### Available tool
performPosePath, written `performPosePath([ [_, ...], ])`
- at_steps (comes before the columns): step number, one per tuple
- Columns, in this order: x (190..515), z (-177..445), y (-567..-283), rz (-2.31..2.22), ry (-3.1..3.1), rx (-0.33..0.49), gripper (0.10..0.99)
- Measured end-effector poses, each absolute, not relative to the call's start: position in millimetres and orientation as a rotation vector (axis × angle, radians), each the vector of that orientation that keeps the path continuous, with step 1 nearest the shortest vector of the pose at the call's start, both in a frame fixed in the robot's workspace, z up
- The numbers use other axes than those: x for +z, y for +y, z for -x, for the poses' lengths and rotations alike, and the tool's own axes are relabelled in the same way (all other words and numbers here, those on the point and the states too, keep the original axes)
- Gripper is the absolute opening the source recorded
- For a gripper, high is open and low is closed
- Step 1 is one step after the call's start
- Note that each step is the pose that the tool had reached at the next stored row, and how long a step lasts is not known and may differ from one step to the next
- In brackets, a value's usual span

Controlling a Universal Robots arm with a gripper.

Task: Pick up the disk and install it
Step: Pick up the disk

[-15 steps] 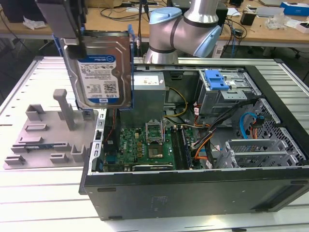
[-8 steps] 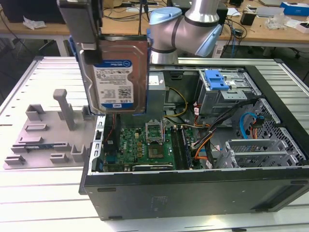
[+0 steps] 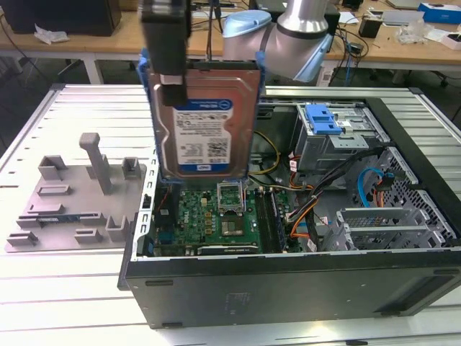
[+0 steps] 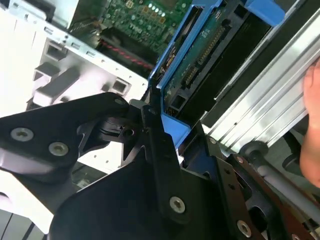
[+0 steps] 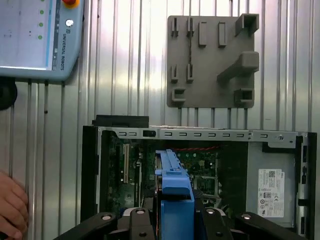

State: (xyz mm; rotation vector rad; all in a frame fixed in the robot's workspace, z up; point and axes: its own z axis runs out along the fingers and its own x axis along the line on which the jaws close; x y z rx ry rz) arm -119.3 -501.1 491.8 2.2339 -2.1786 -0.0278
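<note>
The disk (image 3: pixel 205 126), a silver hard drive with a white-and-blue label and blue side rails, hangs upright above the open computer case (image 3: pixel 288 288). It is over the motherboard, toward the exterior view's left side of the case. My gripper (image 3: pixel 173 86) is shut on its upper part, with one black finger across the label face. In the first wrist view the disk (image 5: pixel 175 182) appears edge-on between my gripper's (image 5: pixel 175 217) black fingers (image 5: pixel 142 222). In the second wrist view the disk's (image 4: pixel 200 55) circuit-board side and blue rail run along a black finger (image 4: pixel 160 150).
A grey plastic tray (image 3: pixel 79 194) with upright posts lies on the ribbed metal table beside the case. A drive cage with a blue latch (image 3: pixel 322 119) stands at the case's far side. A person's hand (image 5: pixel 10 205) and a teach pendant (image 5: pixel 35 35) are near the case.
</note>
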Motion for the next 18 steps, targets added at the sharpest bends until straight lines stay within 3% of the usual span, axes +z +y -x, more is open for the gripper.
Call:
performPosePath([
  [18,492,24,-529,-2.235,-2.177,-0.028,0.369],
])
